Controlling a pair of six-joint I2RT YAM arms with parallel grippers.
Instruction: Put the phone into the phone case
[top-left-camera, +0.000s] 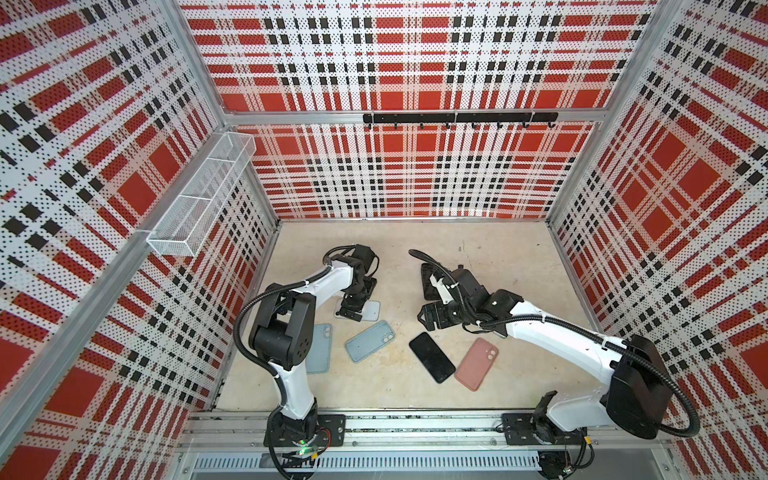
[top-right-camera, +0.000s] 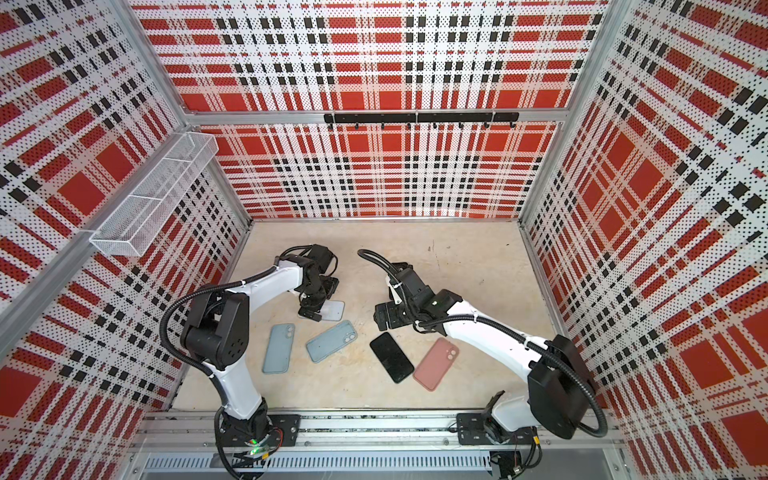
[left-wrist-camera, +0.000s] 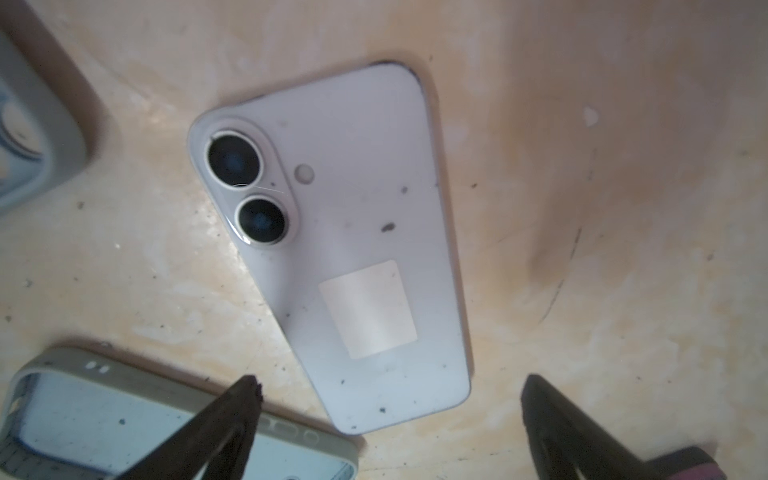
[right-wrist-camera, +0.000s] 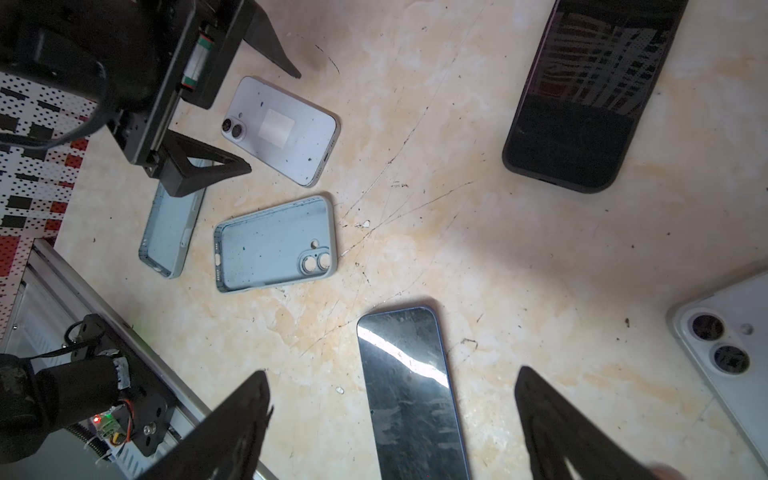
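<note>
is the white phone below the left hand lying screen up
No, the white phone lies back up on the table, with its two camera lenses and a pale sticker showing.

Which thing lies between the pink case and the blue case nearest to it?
A dark phone, screen up, lies between the pink case and that blue case. Both top views show this.

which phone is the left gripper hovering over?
The white phone with the pale sticker, lying back up, below the open left gripper. The black phone lies screen up beside the pink case.
</note>
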